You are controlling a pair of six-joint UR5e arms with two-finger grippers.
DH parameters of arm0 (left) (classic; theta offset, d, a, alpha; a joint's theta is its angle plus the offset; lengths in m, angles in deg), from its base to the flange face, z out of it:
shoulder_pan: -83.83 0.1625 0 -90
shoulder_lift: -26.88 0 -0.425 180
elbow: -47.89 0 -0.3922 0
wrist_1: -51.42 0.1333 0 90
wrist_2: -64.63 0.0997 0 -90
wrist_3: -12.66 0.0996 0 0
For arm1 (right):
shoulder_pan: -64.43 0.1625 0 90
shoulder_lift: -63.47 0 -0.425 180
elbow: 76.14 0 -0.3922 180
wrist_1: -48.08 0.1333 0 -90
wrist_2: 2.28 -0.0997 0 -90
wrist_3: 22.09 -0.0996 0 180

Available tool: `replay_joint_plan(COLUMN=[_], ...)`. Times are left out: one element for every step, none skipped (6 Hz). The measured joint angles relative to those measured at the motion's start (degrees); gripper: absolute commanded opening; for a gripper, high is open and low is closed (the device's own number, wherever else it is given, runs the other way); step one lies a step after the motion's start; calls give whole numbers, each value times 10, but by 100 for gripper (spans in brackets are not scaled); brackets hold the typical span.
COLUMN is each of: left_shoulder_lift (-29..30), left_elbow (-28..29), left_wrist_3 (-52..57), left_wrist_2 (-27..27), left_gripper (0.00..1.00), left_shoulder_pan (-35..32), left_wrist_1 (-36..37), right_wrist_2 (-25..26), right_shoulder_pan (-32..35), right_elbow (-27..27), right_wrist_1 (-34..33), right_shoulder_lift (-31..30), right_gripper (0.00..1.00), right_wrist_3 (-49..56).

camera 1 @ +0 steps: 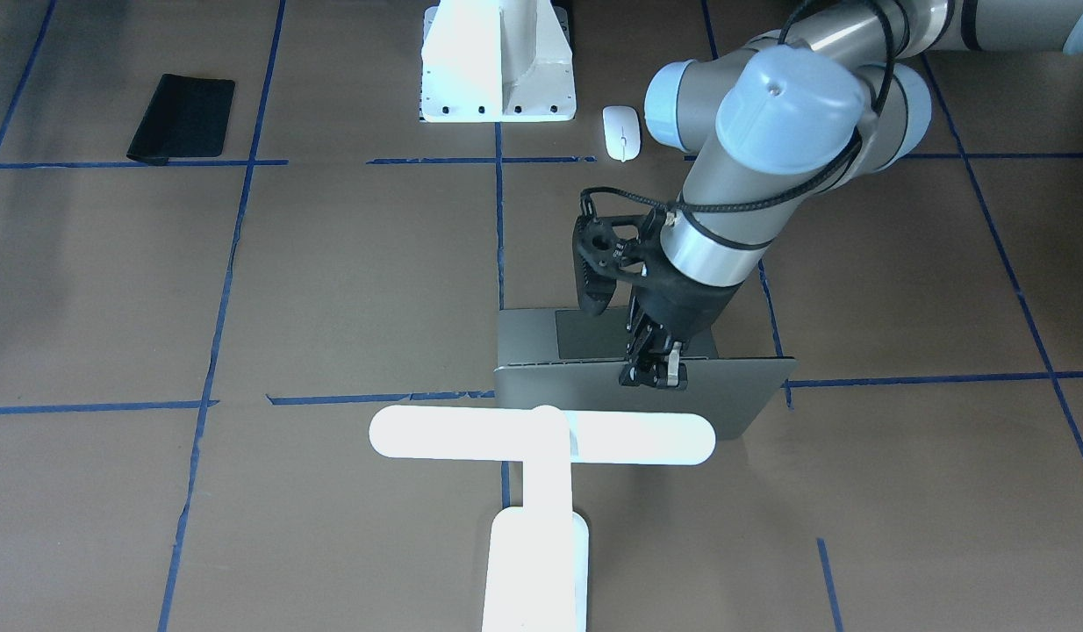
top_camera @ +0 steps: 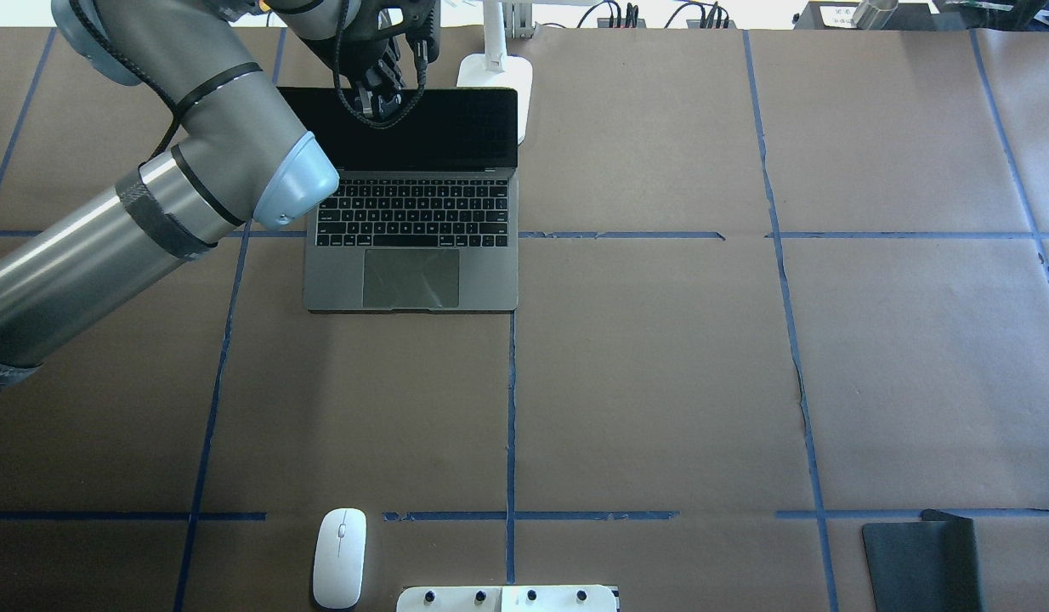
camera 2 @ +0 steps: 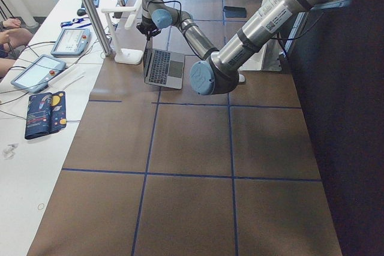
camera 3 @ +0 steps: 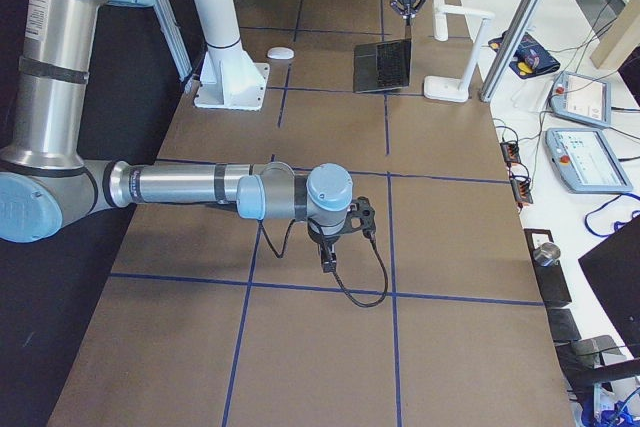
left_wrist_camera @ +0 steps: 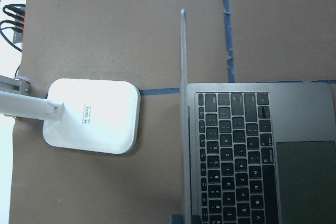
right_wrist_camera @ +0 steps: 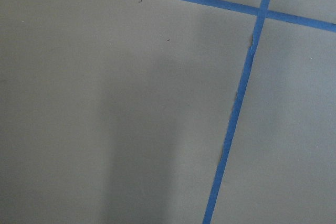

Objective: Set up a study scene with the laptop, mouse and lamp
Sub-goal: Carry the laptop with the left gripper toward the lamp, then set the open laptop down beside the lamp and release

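The grey laptop stands open on the brown table, screen upright, keys facing the robot. My left gripper is at the top edge of the lid; in the left wrist view its fingertips straddle the lid edge, shut on it. The white lamp stands just behind the laptop, its base beside the lid. The white mouse lies near the robot's base, apart from both. My right gripper hangs over bare table far from all; I cannot tell if it is open.
A flat black pad lies at the near right corner. The white bolted pedestal stands next to the mouse. Blue tape lines grid the table. Tablets and cables lie on the side bench beyond the lamp.
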Motion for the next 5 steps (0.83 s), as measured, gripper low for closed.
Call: replay_joint_plan(left_shoulder_lift=[2, 2, 2, -2, -17], left_elbow=[6, 7, 4, -9, -41], left_wrist_3=[-48, -95, -112, -118, -121], left_wrist_2=[1, 2, 2, 1, 1], left_gripper=[53, 67, 67, 67, 71], left_shoulder_pan=[2, 5, 7, 7, 7], left_wrist_1=[-8, -17, -22, -21, -15], right_wrist_2=[0, 0, 0, 0, 0], right_shoulder_pan=[0, 0, 0, 0, 0], right_elbow=[0, 0, 1, 1, 1], right_wrist_1=[0, 0, 0, 0, 0], right_shoulder_lift=[0, 0, 0, -1, -1], right_gripper=[100, 100, 100, 100, 100], right_wrist_3=[1, 2, 2, 3, 4])
